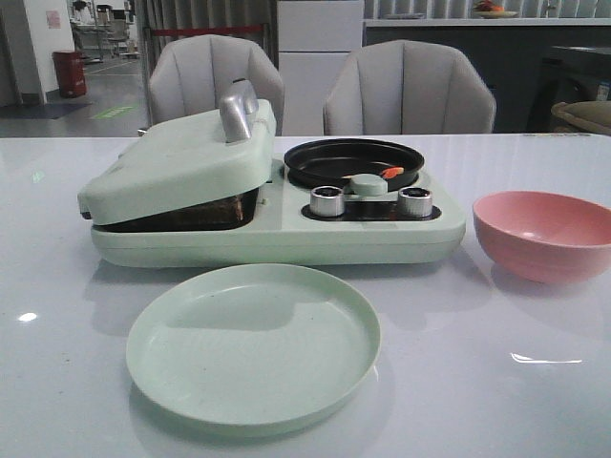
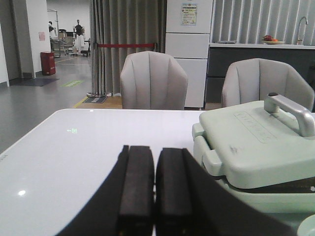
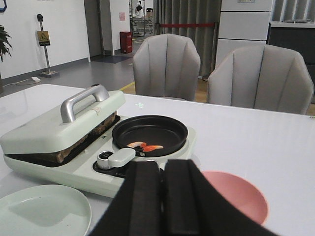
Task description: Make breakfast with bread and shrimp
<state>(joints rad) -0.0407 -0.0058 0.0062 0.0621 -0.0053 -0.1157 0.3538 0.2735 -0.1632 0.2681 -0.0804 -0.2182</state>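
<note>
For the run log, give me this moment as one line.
left gripper shut | right gripper shut | shrimp in pan | press lid down | plate empty

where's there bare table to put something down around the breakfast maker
Free: the table left of the green plate and breakfast maker; the front right corner, below the pink bowl; the strip behind the machine toward the chairs. Crowded: the narrow gaps between plate and machine, and between machine and bowl. The plate itself is empty.

Left hand (image 2: 155,196), right hand (image 3: 162,201) — matte black, flat rectangular fingers, flaring housings.
</note>
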